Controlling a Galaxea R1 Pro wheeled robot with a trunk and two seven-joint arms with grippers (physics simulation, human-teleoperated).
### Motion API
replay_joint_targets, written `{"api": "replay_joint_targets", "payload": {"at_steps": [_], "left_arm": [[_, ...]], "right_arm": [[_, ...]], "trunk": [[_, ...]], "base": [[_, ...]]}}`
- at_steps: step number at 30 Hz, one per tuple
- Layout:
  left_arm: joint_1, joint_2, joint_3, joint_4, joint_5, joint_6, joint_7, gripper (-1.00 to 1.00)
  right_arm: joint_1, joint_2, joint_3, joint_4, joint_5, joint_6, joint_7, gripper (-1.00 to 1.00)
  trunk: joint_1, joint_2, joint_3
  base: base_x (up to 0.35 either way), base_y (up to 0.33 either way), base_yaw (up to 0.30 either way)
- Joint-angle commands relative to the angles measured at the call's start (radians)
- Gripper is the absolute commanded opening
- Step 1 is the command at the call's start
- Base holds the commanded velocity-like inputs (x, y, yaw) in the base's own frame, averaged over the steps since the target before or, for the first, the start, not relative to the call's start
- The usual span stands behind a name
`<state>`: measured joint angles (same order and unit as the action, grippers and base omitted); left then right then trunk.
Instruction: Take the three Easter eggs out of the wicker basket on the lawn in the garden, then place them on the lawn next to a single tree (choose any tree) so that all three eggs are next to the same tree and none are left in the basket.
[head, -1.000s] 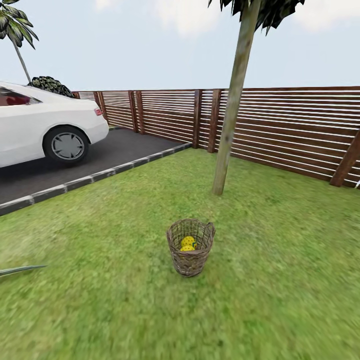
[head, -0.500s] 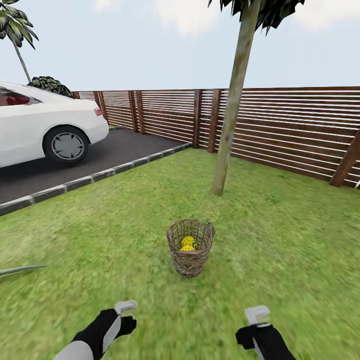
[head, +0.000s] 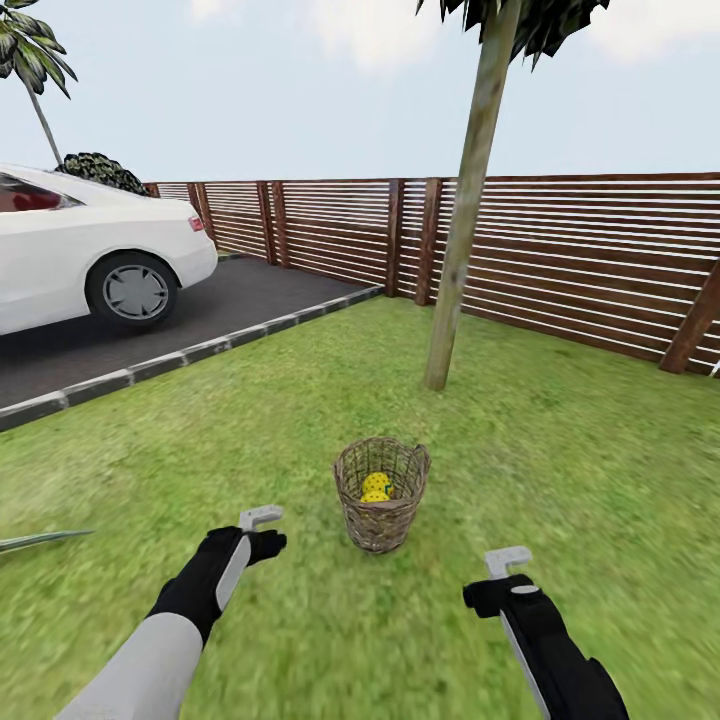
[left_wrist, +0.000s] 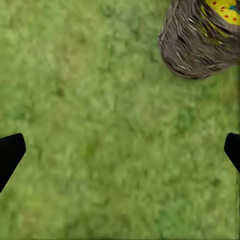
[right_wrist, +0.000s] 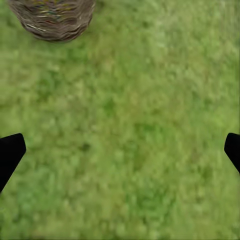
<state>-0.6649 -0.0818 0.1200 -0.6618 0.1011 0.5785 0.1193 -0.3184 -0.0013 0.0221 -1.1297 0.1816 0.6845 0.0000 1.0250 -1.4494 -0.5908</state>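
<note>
Both arms have risen and reached forward toward the wicker basket (head: 381, 493) over the last half second, while the basket and the Easter eggs (head: 376, 487) inside it have not shifted — yellow shells show over the rim, though how many I cannot tell. It stands upright on the lawn (head: 560, 460), short of the tree (head: 463, 200). The left gripper (head: 261, 519) and right gripper (head: 507, 561) flank it, fingers spread wide and empty — the left looks nearer, the basket lying ahead and inward of it.
</note>
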Motion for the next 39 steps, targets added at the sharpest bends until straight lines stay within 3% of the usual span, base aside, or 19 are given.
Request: {"api": "replay_joint_targets", "payload": {"at_steps": [1,6,15,24,39], "left_arm": [[0.000,-0.001,0.002,-0.004,0.025,0.004,0.007,1.00],[0.002,-0.002,-0.002,-0.005,0.040,0.004,0.003,1.00],[0.002,-0.002,-0.002,-0.004,0.042,0.003,0.001,1.00],[0.002,-0.003,-0.002,0.009,0.041,-0.007,0.000,1.00],[0.002,-0.003,-0.002,0.021,0.041,-0.009,0.000,1.00]], "right_arm": [[-0.001,0.002,0.001,-0.001,0.005,0.006,0.000,1.00],[-0.001,0.001,0.000,-0.001,0.003,0.006,0.000,1.00],[-0.001,0.004,0.001,0.000,0.003,0.006,0.000,1.00],[-0.001,0.004,0.000,0.018,0.005,0.005,-0.002,1.00],[-0.001,0.004,0.008,0.036,0.006,0.003,-0.002,1.00]], "trunk": [[0.000,-0.001,-0.001],[0.000,-0.001,-0.001],[0.000,-0.001,-0.001],[0.000,-0.001,-0.001],[0.000,-0.001,-0.001]], "base": [[0.000,0.000,-0.028],[0.000,-0.045,-0.148],[0.047,-0.299,-0.115],[0.183,-0.267,0.256],[0.334,-0.017,0.238]]}}
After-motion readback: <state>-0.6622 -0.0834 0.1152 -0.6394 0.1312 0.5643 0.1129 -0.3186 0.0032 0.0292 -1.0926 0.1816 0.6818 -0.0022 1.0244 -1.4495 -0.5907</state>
